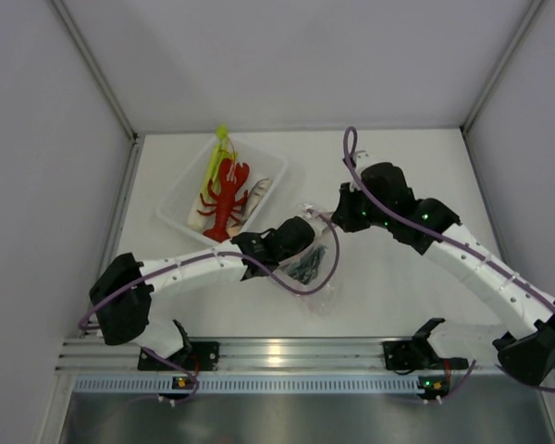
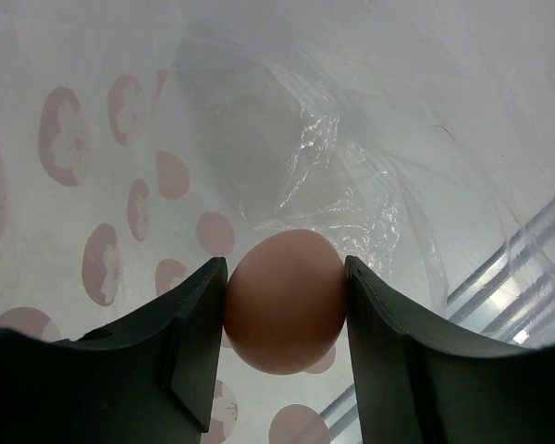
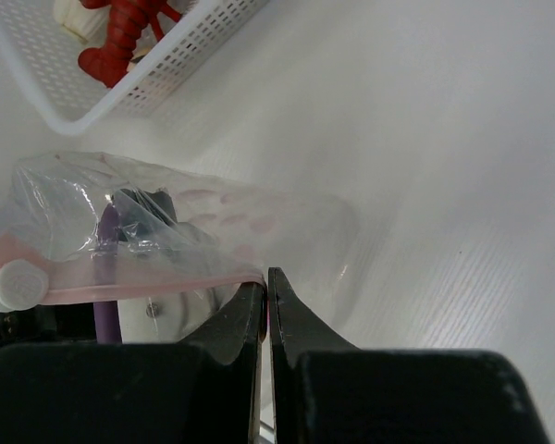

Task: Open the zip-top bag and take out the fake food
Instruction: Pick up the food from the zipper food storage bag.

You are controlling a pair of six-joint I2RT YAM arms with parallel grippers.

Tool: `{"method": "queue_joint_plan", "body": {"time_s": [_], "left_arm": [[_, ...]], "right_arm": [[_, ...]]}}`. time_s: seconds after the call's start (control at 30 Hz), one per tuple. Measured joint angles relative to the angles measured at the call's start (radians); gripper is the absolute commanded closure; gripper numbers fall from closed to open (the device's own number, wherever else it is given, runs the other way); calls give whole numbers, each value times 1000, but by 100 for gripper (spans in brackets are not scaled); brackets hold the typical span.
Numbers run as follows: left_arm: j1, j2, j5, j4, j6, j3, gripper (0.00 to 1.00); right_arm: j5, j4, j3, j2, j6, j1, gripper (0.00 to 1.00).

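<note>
Inside the zip-top bag [image 2: 342,157], your left gripper [image 2: 285,273] pinches the pinkish-beige round piece [image 2: 285,305], while your right gripper [image 3: 266,289] is clamped tight on the bag's pink zip strip [image 3: 166,281].

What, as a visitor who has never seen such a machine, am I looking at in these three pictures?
Two robot arms bolted to a table. The overhead picture shows both; the other two come from cameras on each wrist. A white basket holds a red lobster and a green leek. The right gripper pinches the pink edge of the zip-top bag. The left gripper, reaching inside the bag, holds a pinkish round piece.
</note>
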Motion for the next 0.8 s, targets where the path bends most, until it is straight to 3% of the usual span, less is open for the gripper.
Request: {"method": "queue_joint_plan", "body": {"time_s": [0.27, 0.5, 0.8], "left_arm": [[-16, -25, -26, 8, 62, -5, 100], [-22, -19, 140, 55, 136, 8, 100], [-21, 5, 270, 60, 171, 53, 100]], "right_arm": [[-67, 42, -56, -107, 5, -16, 100], [-155, 12, -48, -208, -21, -56, 100], [-184, -101, 74, -177, -89, -66, 100]]}}
